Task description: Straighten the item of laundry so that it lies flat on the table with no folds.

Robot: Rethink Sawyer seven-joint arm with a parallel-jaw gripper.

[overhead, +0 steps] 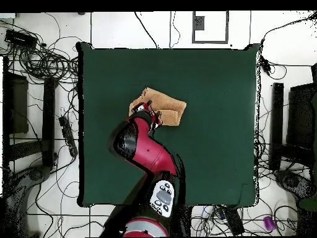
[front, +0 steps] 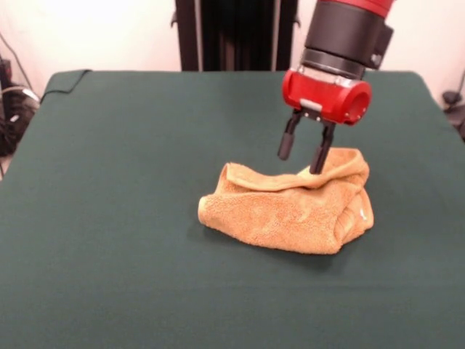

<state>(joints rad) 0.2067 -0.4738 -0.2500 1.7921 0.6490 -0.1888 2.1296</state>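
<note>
The towel (front: 290,211) lies bunched in a low heap a little past the middle of the surface (front: 116,218), with its upper layer folded over and a raised, rolled edge running along the far side. A small white tag (front: 361,213) shows on the heap's right flank in the front view. From overhead we see it as a rough quadrilateral, partly covered by the arm (overhead: 142,145).

Above that raised far edge hangs the gripper (front: 303,156). Its jaws stand apart; one finger is clear of the cloth, while the other reaches down to the fold's rim, and we cannot tell whether it touches or only passes in front. Nothing is held.

We judge the work barely begun: the towel is far from flat.

The main risk we see is a grasp that takes in more than one layer. The fold is thick and the layers lie tight together, so closing here could pinch the whole roll and drag the heap across the green cloth instead of opening it. A shallow pinch on the plush pile could also slip off when pulled. Pulling straight up would only lift the bundle.
</note>
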